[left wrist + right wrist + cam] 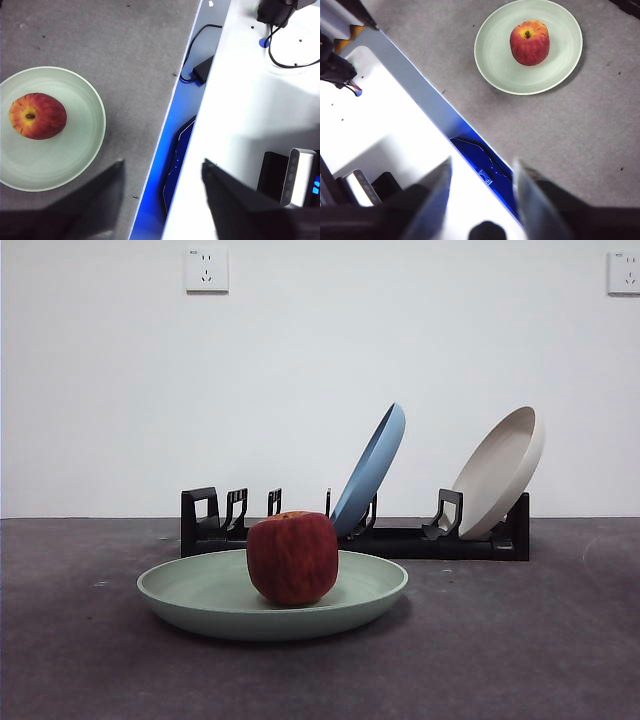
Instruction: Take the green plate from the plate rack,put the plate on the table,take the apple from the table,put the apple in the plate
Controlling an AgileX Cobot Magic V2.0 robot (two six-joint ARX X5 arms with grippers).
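Observation:
The green plate (200,595) lies flat on the dark grey table (520,640), in front of the black plate rack (400,540). On the plate rests the red apple (292,557), stem up, clear of both grippers. The wrist views show the same plate (75,150) (497,65) and apple (37,116) (529,42) from above. My left gripper (162,175) is open and empty, high over the table's edge. The right gripper (482,175) is also open and empty, raised beside the table. Neither arm appears in the front view.
A blue plate (370,470) and a cream plate (500,472) lean in the rack's middle and right slots. A white platform (250,100) (380,115) with cables and devices borders the table's edge.

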